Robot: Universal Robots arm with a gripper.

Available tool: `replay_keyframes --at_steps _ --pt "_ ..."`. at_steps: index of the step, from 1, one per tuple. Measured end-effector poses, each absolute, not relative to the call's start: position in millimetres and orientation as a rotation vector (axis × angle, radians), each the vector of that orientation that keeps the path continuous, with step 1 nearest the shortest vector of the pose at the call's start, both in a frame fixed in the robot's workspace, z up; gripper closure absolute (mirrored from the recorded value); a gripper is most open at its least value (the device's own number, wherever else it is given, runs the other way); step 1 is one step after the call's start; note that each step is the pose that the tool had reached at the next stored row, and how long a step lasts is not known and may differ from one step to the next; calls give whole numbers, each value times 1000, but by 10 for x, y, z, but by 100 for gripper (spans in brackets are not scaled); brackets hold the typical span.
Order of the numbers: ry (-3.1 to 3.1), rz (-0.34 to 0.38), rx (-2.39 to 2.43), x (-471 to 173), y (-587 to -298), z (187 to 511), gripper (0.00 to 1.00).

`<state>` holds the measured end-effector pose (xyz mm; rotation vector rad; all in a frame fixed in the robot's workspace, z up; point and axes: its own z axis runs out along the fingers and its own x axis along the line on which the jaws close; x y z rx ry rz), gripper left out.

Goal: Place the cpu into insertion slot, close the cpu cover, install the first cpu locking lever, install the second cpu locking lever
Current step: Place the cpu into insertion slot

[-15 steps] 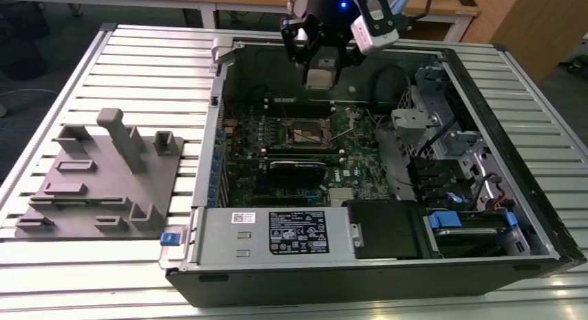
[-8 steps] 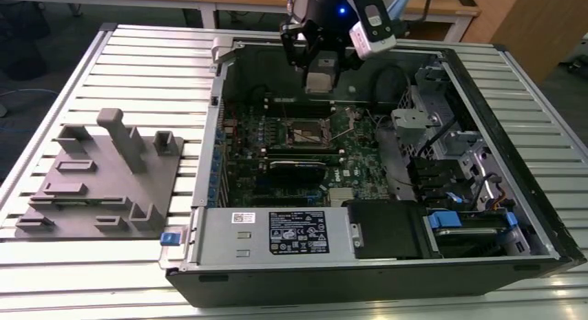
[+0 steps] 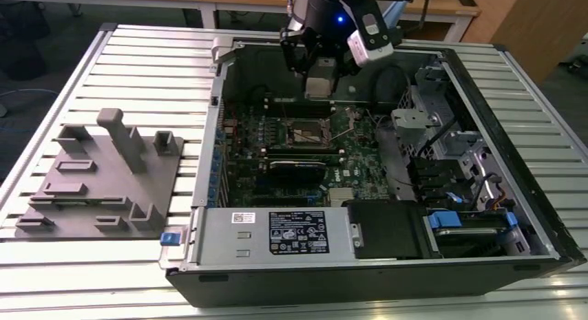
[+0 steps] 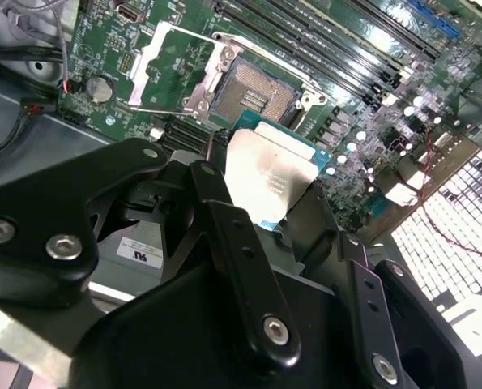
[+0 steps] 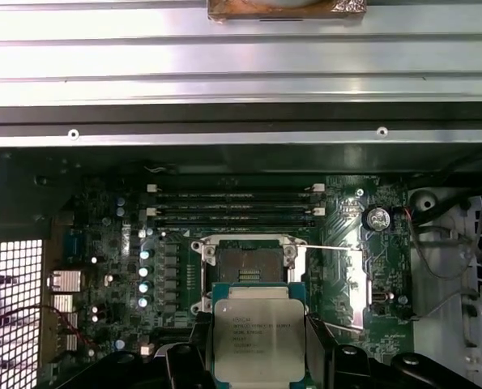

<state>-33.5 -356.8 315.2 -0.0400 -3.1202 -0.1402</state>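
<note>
We see the black arm reaching down into the open black computer case. Its black gripper clamps the flat square silver-grey cpu, held clear of the dark silver-rimmed insertion slot.

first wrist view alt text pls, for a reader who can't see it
The gripper holds the cpu, silver top toward the camera, close to the empty slot on the green board but not yet in it. Long memory slots lie on the slot's far side.
</note>
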Motion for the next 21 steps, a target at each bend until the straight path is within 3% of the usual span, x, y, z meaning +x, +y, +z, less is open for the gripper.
replay_keyframes --at_steps 21 --pt "-3125 -140 -40 -338 -3568 2996 46"
